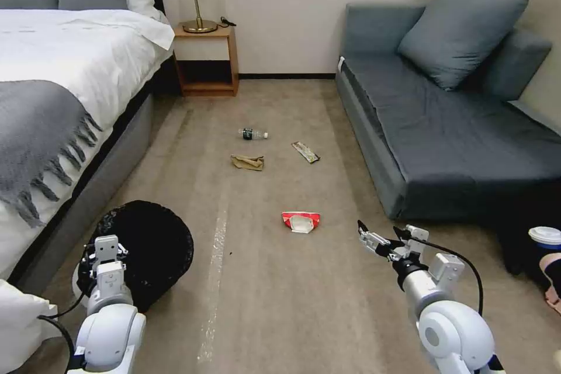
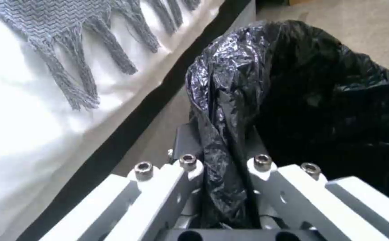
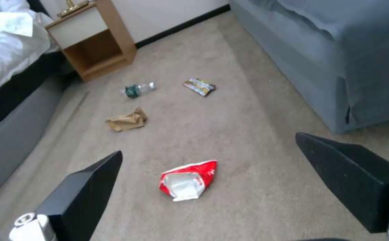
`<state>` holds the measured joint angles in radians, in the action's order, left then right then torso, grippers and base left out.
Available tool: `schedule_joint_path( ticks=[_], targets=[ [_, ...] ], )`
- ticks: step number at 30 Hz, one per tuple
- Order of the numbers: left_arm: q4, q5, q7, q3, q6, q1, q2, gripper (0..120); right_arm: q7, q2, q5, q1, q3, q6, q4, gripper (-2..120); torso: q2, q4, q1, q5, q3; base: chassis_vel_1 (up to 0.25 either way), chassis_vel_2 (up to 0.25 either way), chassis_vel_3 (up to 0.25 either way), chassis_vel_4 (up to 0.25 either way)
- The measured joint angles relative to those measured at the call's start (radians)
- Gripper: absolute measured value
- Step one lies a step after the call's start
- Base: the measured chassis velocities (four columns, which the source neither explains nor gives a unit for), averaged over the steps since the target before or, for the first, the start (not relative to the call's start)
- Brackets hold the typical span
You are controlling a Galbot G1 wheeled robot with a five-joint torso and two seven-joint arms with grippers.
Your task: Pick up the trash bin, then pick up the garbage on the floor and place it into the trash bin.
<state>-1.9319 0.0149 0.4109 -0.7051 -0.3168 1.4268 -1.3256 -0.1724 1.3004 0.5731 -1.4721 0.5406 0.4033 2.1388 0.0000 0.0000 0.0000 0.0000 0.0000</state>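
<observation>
My left gripper (image 2: 223, 160) is pinched on the rim of the trash bin (image 1: 153, 245), with a fold of its crinkly black bag (image 2: 221, 134) pressed between my fingers. The bin tilts toward me at my lower left, beside the grey bed base (image 1: 99, 187), and its mouth shows only dark liner; I cannot make out anything inside it. A fringed grey throw (image 2: 73, 43) hangs over the white bedding just beside the bin.

My right gripper (image 1: 383, 232) hangs above the carpet at my lower right with its fingers spread wide and nothing between them. In the right wrist view the two black fingertips (image 3: 87, 190) frame the crushed red-and-white carton (image 3: 187, 180), which lies flat on the carpet (image 1: 274, 304) just ahead and to the left of this gripper.

Farther on lie the crumpled brown paper bag (image 1: 248, 162), the clear bottle with a green label (image 1: 253, 134) and the flat snack wrapper (image 1: 305, 152), all apart from each other in the middle of the floor.

The open strip of carpet runs between the bed on my left and the blue-grey sofa (image 1: 444, 128) on my right, ending at the wooden nightstand (image 1: 206, 61) against the far wall. The carton sits in open floor, well clear of the sofa's front edge.
</observation>
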Motion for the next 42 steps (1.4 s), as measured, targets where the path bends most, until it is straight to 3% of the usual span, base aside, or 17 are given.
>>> schedule_joint_path(
  ticks=[42],
  targets=[
    [0.019,0.0,-0.008,0.013,0.042,0.0,-0.007,5,0.013,0.004,-0.013,-0.012,0.002,-0.009,-0.002,100,0.0,0.0,0.0,0.0,0.0,-0.029,0.028,0.029,-0.029]
  ],
)
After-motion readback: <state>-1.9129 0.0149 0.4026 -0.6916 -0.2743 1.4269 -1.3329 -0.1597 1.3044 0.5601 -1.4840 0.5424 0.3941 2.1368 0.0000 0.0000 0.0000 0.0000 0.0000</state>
